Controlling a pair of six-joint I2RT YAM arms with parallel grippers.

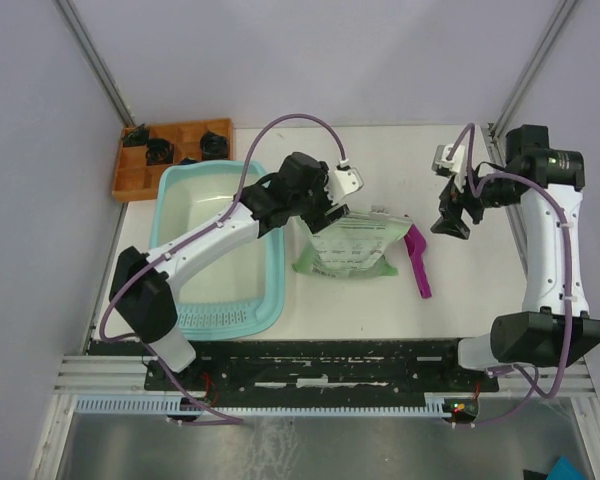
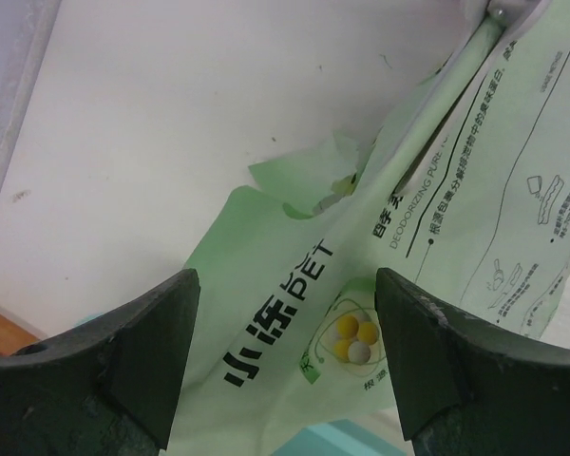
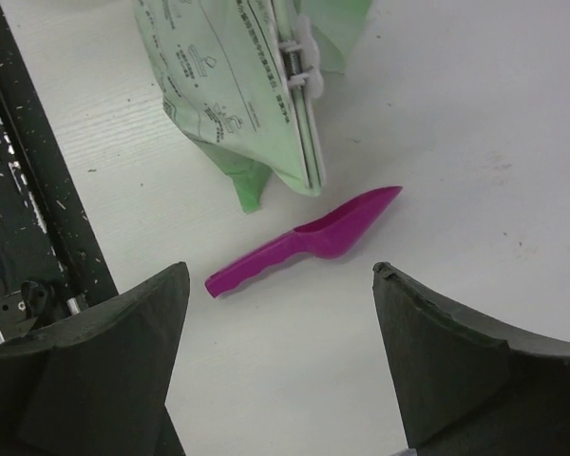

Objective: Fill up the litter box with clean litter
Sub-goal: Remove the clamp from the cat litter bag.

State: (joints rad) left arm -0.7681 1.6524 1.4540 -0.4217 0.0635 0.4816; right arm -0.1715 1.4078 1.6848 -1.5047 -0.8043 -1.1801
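Top external view gives us the whole table (image 1: 380,150). The litter box (image 1: 276,275) stands on its left part, with one long side along the left edge and the ribbed ledge at the near short end. Its whitish inner floor is open to the camera. Behind it, at the far left corner, we see an orange tray (image 1: 130,175) with dark small things in its compartments.

Just to the right of the litter box lies a light green printed bag (image 1: 350,245), and a magenta scoop (image 1: 417,262) lies just beside the bag's right edge. In the right wrist view a narrow strip of table separates the scoop (image 3: 309,242) from the bag (image 3: 237,85), so they are not touching. This view also shows a white clip on the bag's edge.

The left arm reaches across the litter box, and the left hand (image 1: 325,205) is over the far end of the bag. In the left wrist view this hand (image 2: 285,285) is released, its two dark fingers (image 2: 152,361) spread wide with the bag (image 2: 294,313) between them. We cannot tell if they touch it.

The right hand (image 1: 450,222) hangs above the table, to the right of the bag. In its own view this hand (image 3: 280,285) is also released and grasps nothing, and the scoop lies below the gap.
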